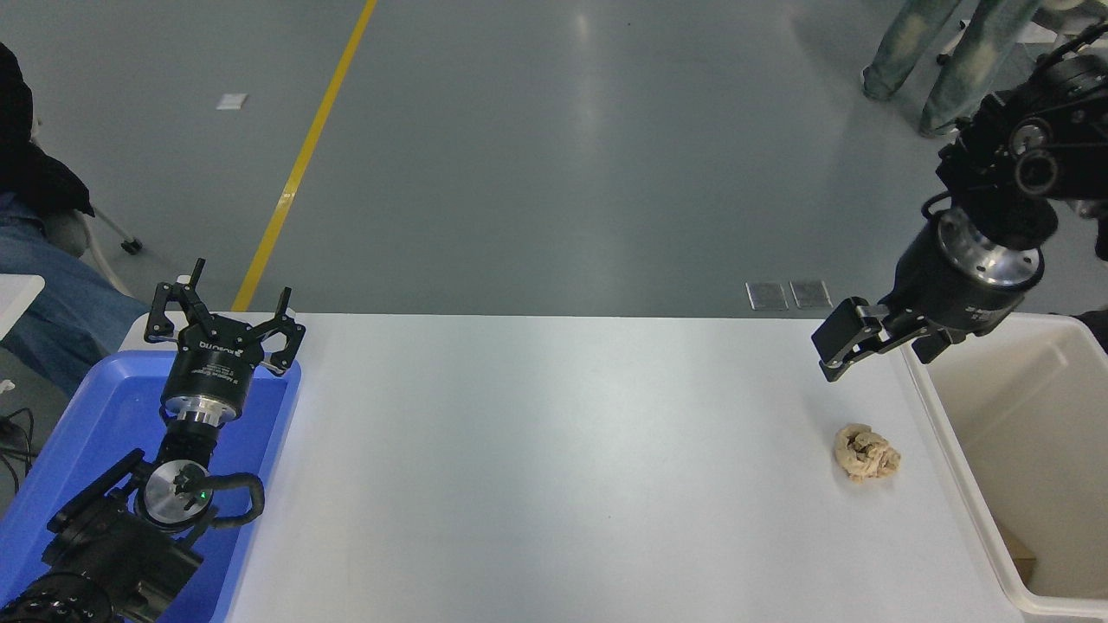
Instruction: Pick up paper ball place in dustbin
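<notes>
Tan paper ball [866, 452] unhidden, dustbin [969, 484] cropped

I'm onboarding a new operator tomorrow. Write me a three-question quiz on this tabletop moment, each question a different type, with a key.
1. True or false: the paper ball already lies inside the dustbin.
2. Which gripper hangs nearest the ball? A) left gripper B) right gripper
3. Fill in: the left arm is parked over the ____ tray.

Key:
1. False; it lies on the white table, just left of the bin's rim.
2. B; it hangs open above and beyond the ball, touching nothing.
3. Blue.
</notes>
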`<state>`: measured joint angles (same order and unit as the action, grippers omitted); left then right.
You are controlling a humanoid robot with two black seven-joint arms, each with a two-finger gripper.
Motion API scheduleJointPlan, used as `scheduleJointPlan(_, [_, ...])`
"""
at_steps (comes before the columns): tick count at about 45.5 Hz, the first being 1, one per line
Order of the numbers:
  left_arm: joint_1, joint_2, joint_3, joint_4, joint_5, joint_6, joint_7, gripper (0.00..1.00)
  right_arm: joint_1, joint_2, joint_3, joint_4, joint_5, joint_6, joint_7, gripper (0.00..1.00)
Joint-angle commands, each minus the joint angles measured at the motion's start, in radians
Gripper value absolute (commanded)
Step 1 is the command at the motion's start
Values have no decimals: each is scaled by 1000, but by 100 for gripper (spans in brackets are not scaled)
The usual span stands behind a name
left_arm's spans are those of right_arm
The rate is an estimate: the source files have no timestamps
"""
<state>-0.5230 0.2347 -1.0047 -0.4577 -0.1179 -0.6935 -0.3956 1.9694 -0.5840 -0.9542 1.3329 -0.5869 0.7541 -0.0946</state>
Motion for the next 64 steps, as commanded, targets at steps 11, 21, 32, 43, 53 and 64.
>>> scheduleJointPlan(11, [0, 0, 1, -1, 0, 0, 0, 100, -490, -20, 204, -359, -183, -180, 1, 100])
scheduleJointPlan(21, [0, 0, 1, -1, 0, 0, 0, 100, -690, 61, 302, -475, -183, -272, 0, 100])
scheduleJointPlan(32, [0, 0, 1, -1, 0, 0, 0, 100, -797, 153, 353, -618, -183, -360, -2, 100])
scheduleJointPlan(43, [0, 0, 3, -1, 0, 0, 0, 100, -848, 188, 361, -661, -180, -372, -2, 100])
scheduleJointPlan(53, [0, 0, 3, -1, 0, 0, 0, 100, -883, 210, 361, -687, -183, -410, -2, 100])
scheduleJointPlan(64, [0, 0, 3, 1, 0, 0, 0, 100, -908, 234, 361, -710, -183, -432, 0, 89])
